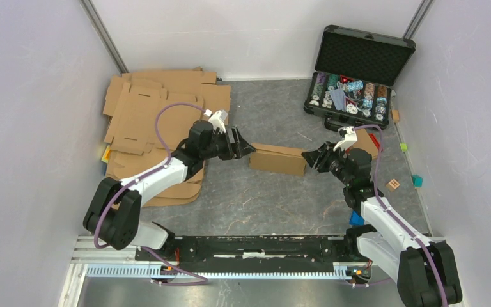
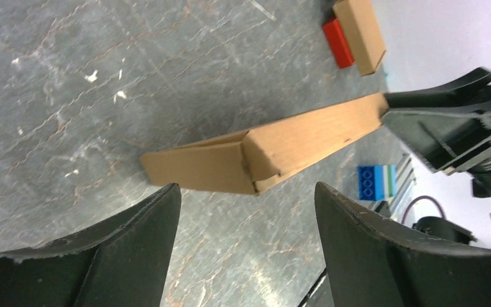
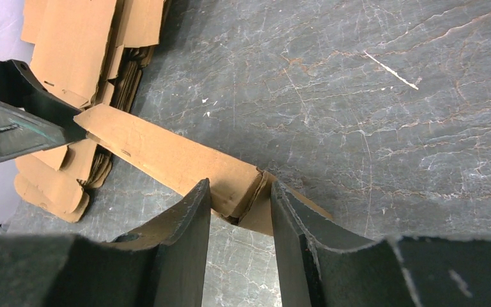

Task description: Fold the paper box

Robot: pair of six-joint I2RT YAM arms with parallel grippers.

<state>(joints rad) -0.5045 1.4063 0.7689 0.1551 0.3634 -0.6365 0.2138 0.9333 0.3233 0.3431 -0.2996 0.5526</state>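
Observation:
The paper box (image 1: 278,160) is a long, narrow folded piece of brown cardboard held up above the grey table between the two arms. My left gripper (image 1: 246,147) is open at the box's left end. In the left wrist view the box (image 2: 262,153) lies just beyond the spread fingertips of the left gripper (image 2: 246,188), with nothing between them. My right gripper (image 1: 310,158) is at the box's right end. In the right wrist view the right gripper (image 3: 240,185) is closed on the folded end of the box (image 3: 166,157).
A stack of flat cardboard blanks (image 1: 160,115) lies at the back left, under the left arm. An open black case of poker chips (image 1: 358,70) stands at the back right. Small blocks (image 1: 356,219) and a small cardboard piece (image 2: 361,32) lie near the right arm.

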